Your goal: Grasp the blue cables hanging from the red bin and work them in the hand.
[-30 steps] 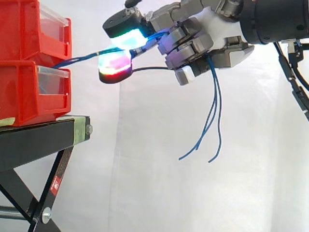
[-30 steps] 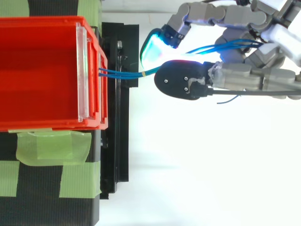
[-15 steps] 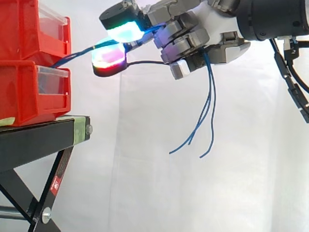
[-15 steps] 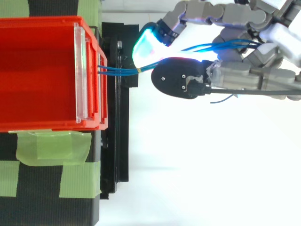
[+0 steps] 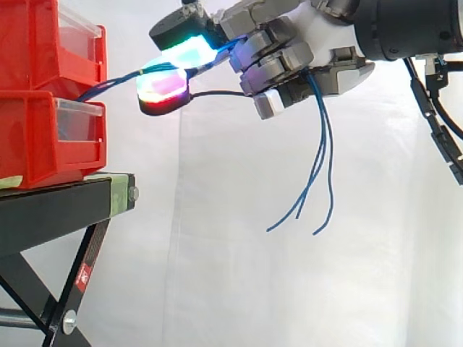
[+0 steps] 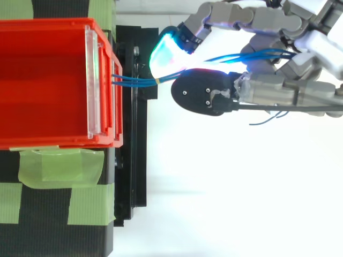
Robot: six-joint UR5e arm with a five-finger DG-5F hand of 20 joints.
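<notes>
The robot hand (image 5: 311,43) is closed on the blue cables (image 5: 116,78), pinching them between glowing fingertips (image 5: 165,87) and curled fingers. The cables run nearly straight and slope down leftward from the hand to the red bin (image 5: 36,50). Their loose ends dangle below the palm. The pinch probably catches every strand.

Blue cables (image 6: 136,81) slope up from the red bin's (image 6: 48,80) front to the hand (image 6: 320,47), pinched between its curled, glowing fingers (image 6: 202,97).

Arm from the right, hand (image 5: 318,43) high — fingers curled, glowing pads (image 5: 165,87) pinching blue cables (image 6: 134,81).
</notes>
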